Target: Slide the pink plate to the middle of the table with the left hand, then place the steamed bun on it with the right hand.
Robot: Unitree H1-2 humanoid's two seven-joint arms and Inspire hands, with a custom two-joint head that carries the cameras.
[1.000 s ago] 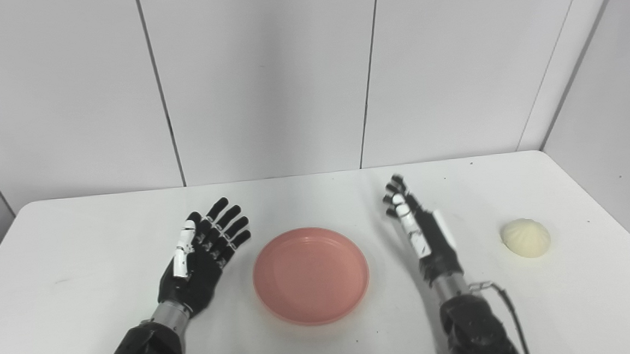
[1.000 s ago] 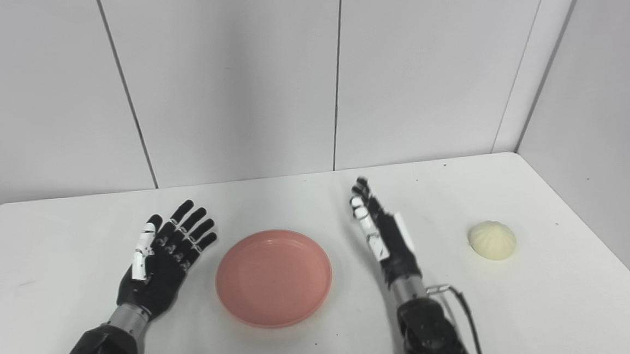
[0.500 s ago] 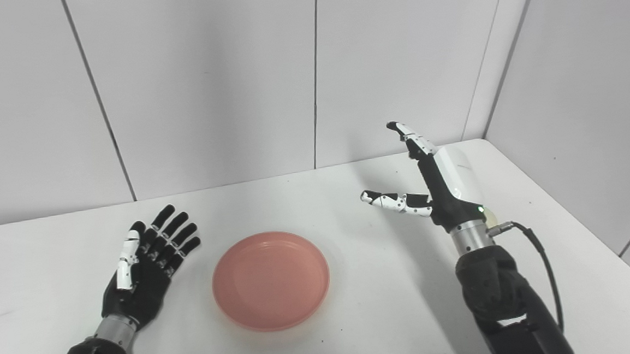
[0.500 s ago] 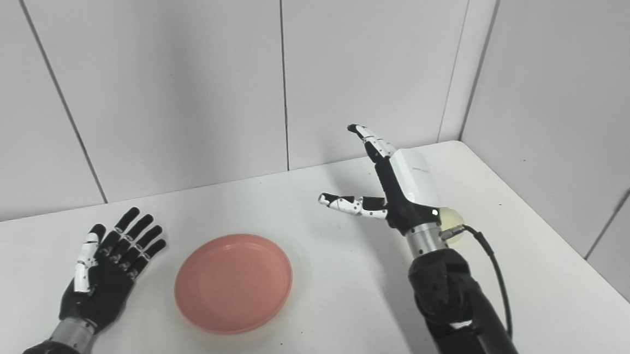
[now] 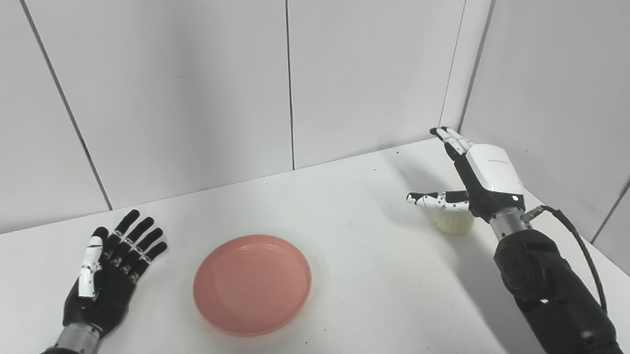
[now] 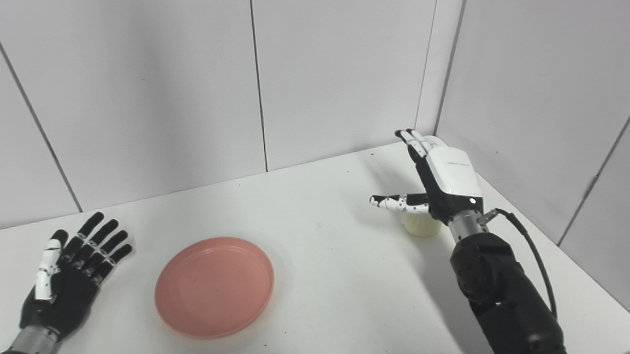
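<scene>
— While you look down at the table, what is in the pink plate (image 5: pixel 252 284)?

— Nothing; its shallow bowl is bare. It lies flat on the white table (image 5: pixel 354 284), nearer my left side than my right.

— And the steamed bun (image 5: pixel 453 224)?

— On the table far to the right, well apart from the plate. Only its pale lower part shows, because my right hand (image 5: pixel 477 183) is in front of it.

— What is around you?

— White wall panels with dark seams behind the table, and another panelled wall closing in on the right, so the bun sits toward that corner. A few small dark specks mark the tabletop.

— How are your hands?

— My right hand is raised over the bun, back of the hand toward me, fingers (image 5: pixel 451 137) stretched up and away, thumb (image 5: pixel 431 199) stuck out to the left. It is spread wide and grips nothing; whether it touches the bun I cannot tell. My left hand (image 5: pixel 107 272) lies palm up near the table's left side, fingers splayed, holding nothing, just clear of the plate's left rim.
</scene>
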